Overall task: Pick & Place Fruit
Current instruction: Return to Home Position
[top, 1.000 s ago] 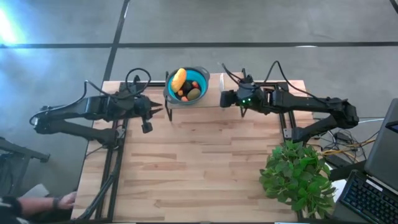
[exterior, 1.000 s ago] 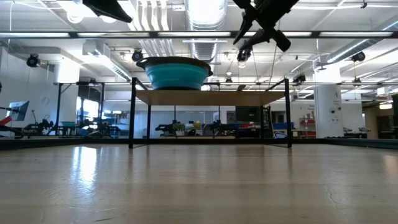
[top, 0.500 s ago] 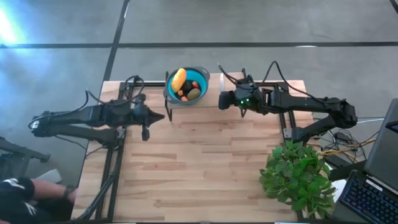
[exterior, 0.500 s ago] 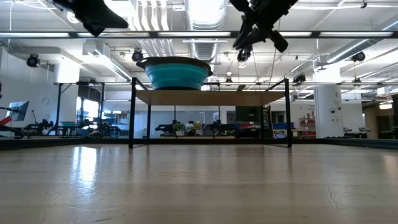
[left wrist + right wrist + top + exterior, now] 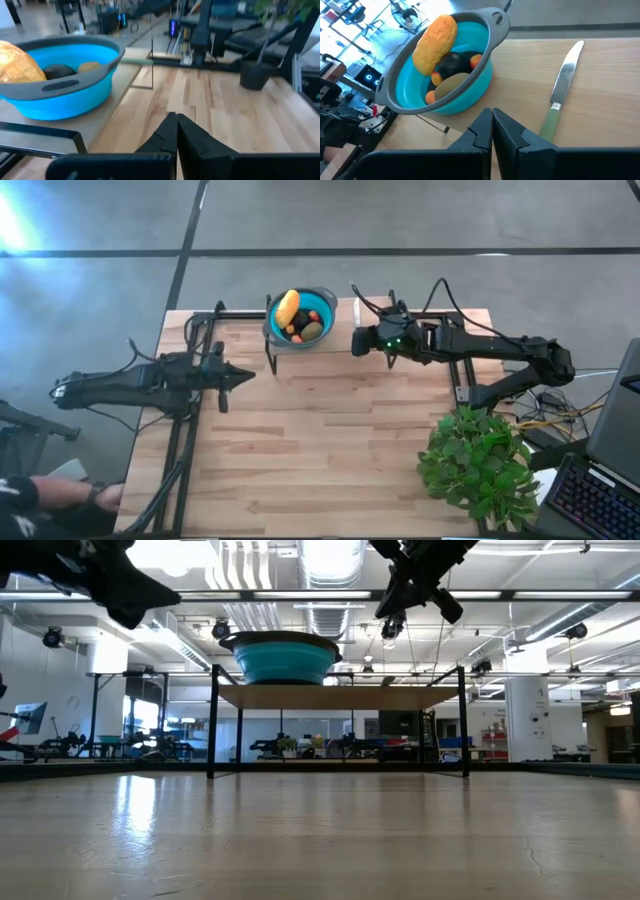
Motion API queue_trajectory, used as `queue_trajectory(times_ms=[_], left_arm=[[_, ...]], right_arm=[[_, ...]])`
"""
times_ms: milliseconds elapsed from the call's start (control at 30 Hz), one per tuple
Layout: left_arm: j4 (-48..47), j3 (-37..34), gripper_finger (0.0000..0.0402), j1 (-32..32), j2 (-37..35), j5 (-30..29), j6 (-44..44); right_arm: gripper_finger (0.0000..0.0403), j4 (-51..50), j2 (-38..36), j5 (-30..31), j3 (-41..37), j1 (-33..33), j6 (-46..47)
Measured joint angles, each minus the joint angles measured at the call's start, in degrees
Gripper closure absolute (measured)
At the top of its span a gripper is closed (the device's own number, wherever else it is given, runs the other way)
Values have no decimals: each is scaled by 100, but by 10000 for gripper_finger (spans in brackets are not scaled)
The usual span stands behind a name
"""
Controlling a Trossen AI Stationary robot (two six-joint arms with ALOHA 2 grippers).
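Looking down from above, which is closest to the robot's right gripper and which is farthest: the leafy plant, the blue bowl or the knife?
1. The knife, lying on the shelf right beside the right gripper.
2. The blue bowl, also on the shelf, on the side toward the left gripper.
3. The leafy plant, at the table's corner on the right arm's side, clearly farthest.

Green-handled knife [image 5: 561, 90] lies on the shelf [image 5: 612, 100]; leafy plant [image 5: 478, 462] at table's [image 5: 320, 450] corner.

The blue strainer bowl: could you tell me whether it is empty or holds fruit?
Not empty: the blue strainer bowl holds a yellow mango, a dark round fruit, an olive-green fruit and orange pieces.
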Motion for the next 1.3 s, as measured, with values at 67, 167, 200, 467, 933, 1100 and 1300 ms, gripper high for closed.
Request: queue_trajectory(times_ms=[67,167,200,467,933,1100,1300], left_arm=[[142,-195,399,0,-281,0,-36],[259,-472,395,0,-681,-2,-119],[293,-555,394,0,-823,-2,-154],[589,-1058,398,0,-1762,-15,-248],[2095,-2266,398,0,-2117,42,-587],[2034,-2405,396,4,-2097,50,-677],[2055,-2405,395,4,-2101,50,-782]], right_arm=[[394,2,0,1,6,-1,0],[394,4,0,-1,9,-1,0],[394,4,0,-1,9,-1,0],[394,26,0,-2,9,-1,-9],[394,15,-92,-156,9,-1,-302],[394,7,-454,-710,9,-3,-896],[394,2,-1341,-1343,-80,-3,-2210]])
